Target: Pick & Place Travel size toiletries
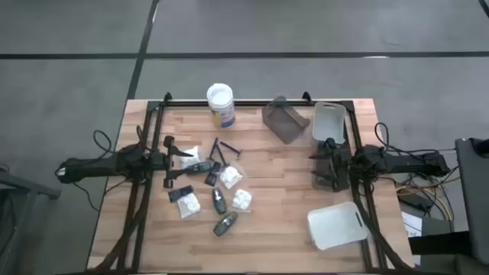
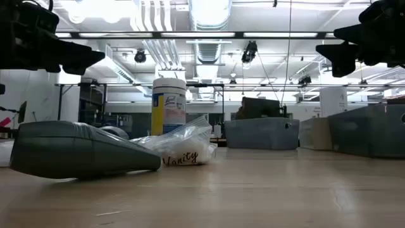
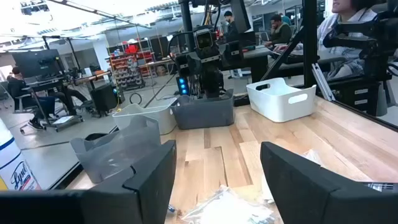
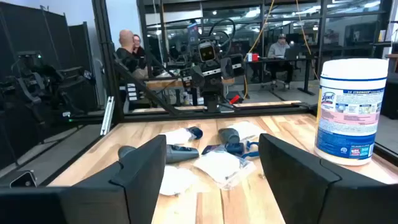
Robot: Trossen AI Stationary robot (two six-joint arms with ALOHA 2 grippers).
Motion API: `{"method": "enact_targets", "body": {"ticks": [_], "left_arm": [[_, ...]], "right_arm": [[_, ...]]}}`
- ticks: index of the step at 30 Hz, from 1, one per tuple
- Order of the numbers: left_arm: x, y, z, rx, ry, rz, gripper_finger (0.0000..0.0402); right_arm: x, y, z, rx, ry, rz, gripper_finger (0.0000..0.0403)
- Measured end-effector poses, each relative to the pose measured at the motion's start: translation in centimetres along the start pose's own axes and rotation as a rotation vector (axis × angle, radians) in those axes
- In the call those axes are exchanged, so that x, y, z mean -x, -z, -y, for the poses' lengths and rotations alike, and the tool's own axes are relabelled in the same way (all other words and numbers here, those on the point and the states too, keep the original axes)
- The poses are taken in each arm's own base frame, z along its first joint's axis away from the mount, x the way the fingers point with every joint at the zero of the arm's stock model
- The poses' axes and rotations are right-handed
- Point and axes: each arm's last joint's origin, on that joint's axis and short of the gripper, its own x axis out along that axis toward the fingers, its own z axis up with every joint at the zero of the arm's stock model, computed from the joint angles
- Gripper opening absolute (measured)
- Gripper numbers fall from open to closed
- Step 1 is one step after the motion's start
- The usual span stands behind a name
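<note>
Nearest in the low view, a dark grey bottle (image 2: 82, 149) is seen lying on its side on the table (image 1: 283, 198), w/ a clear crinkled packet (image 2: 183, 147) marked "Vanity" just behind it and the jar (image 2: 168, 106) upright beyond. From above, the toiletries (image 1: 210, 191) are found scattered loose on the table's left-centre: white puffy packets (image 1: 242, 198), dark oval bottles (image 1: 225, 223), thin dark sticks (image 1: 226, 148); none is seen in a tray. The left gripper (image 1: 170, 163) is held just beside the cluster's left edge, above the wood, jaws spread wide and nothing betw. them; packets are seen just ahead of its fingers (image 3: 134, 183) in the left wrist view. The right gripper (image 1: 321, 166) is parked well apart on the table's right side, also released and empty, betw. the far white tray (image 1: 330, 120) and the near white tray (image 1: 336, 227); a grey tray (image 1: 286, 121) is tipped near the far edge. Step judged: approach, no pick begun yet. Next move prob. calls for the left gripper to be lowered over one item and closed; the packets look soft and slippery, so a centred pinch is needed, and neighbours may be nudged since items lie close together.
</note>
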Motion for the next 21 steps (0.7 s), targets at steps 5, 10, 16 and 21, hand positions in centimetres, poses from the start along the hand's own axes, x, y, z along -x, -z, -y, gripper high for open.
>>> {"method": "enact_targets", "body": {"ticks": [5, 10, 16, 21], "left_arm": [[0.00, 0.00, 0.00, 0.000, 0.000, 0.000, 0.0239], [0.00, -0.01, 0.00, 0.000, 0.000, 0.000, 0.0239], [0.00, 0.00, 0.00, 0.000, 0.000, 0.000, 0.0239], [0.00, -0.02, 0.00, 0.000, 0.000, 0.001, 0.0239]], "right_arm": [[0.00, 0.01, 0.00, 0.001, 0.000, -0.001, 0.0258], [0.00, 0.03, 0.00, -0.014, 0.000, -0.003, 0.0249], [-0.03, 0.12, 0.01, -0.035, 0.001, -0.013, 0.0230], [-0.21, 0.21, 0.02, -0.056, 0.002, -0.025, 0.0224]]}}
